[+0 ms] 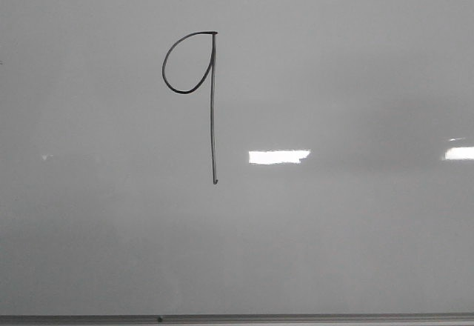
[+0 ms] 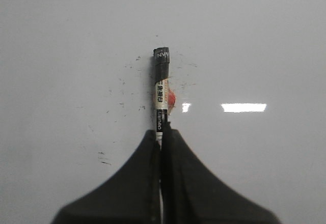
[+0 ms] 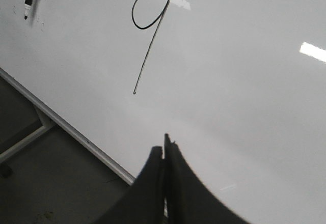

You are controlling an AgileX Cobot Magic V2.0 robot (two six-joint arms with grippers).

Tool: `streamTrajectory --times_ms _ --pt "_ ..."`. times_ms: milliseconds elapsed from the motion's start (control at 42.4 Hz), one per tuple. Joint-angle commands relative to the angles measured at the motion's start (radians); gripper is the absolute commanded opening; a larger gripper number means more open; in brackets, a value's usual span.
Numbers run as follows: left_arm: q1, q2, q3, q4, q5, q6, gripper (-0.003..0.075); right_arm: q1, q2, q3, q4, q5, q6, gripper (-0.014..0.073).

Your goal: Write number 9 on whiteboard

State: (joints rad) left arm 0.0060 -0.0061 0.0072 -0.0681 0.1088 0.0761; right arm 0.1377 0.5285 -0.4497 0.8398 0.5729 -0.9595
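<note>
The number 9 is drawn in thin black line on the whiteboard, with a rounded loop and a long straight tail. It also shows in the right wrist view. My left gripper is shut on a black-and-white marker that points at the board, away from the 9; I cannot tell whether the tip touches. My right gripper is shut and empty above the board near its lower edge, below the tail of the 9. Neither gripper shows in the front view.
A thin grey metal edge strip bounds the board, with a dark surface and a pale frame bar beyond it. A small red thing sits beside the marker. Small black specks mark the board there. Bright light reflections lie on the board.
</note>
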Motion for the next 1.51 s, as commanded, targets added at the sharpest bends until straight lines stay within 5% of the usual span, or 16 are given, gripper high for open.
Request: streamTrajectory --times_ms 0,401,495,755,943,1486 --pt "0.002 -0.018 0.001 -0.001 -0.075 -0.011 -0.0019 -0.005 0.002 -0.025 0.034 -0.04 -0.001 -0.0068" --pt "0.002 -0.018 0.001 -0.001 -0.075 -0.011 -0.0019 -0.005 0.0 -0.025 0.026 -0.056 -0.001 -0.0068" --pt "0.002 -0.018 0.001 -0.001 -0.075 -0.011 -0.0019 -0.005 -0.033 -0.023 -0.076 -0.107 0.034 -0.0068" --pt "0.002 -0.018 0.001 -0.001 -0.075 -0.011 -0.0019 -0.006 -0.18 0.09 -0.582 -0.422 0.67 -0.0068" --pt "0.002 -0.018 0.001 -0.001 -0.075 -0.011 -0.0019 -0.039 -0.244 0.245 -0.84 -0.627 0.979 -0.0068" --pt "0.002 -0.018 0.001 -0.001 -0.075 -0.011 -0.0019 -0.161 -0.482 0.473 -0.867 -0.468 1.015 -0.0068"
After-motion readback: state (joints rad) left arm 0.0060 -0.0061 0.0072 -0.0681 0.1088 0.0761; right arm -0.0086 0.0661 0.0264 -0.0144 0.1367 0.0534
